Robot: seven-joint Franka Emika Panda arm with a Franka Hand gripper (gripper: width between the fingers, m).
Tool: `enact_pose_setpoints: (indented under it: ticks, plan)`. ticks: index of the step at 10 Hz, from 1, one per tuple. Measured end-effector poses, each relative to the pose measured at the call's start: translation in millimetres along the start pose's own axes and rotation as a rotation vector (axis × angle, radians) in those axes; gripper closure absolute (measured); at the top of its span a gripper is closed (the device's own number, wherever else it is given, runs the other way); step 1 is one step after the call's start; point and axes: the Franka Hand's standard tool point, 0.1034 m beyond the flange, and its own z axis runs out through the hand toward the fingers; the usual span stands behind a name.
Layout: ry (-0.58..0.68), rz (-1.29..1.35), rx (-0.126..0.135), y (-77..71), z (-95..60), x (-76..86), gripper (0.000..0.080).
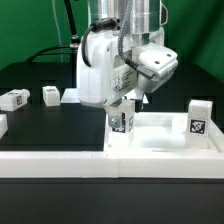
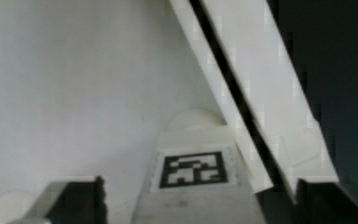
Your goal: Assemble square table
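Note:
The white square table top (image 1: pixel 160 140) lies at the exterior view's right, with one tagged leg (image 1: pixel 197 116) standing upright at its near right corner. My gripper (image 1: pixel 122 106) is opening around another white tagged leg (image 1: pixel 122 123), upright at the top's left corner. I cannot tell if that leg touches the top. In the wrist view the leg (image 2: pixel 194 165) sits between my dark fingers (image 2: pixel 78 203), with my gripper (image 2: pixel 194 200) over the top's flat inside (image 2: pixel 69 90) beside its raised rim (image 2: pixel 247 90).
Two or three loose white tagged parts (image 1: pixel 14 98) (image 1: pixel 50 94) lie on the black table at the exterior view's left. The long white border wall (image 1: pixel 50 160) runs along the front.

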Motion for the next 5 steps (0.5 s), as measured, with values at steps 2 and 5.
enact_pose_setpoints:
  ticks: [2, 5]
  plan:
    - [-0.012, -0.014, 0.009, 3.6, -10.0, -12.3, 0.0162]
    - [-0.036, -0.06, -0.008, 30.6, -34.5, -41.6, 0.0151]
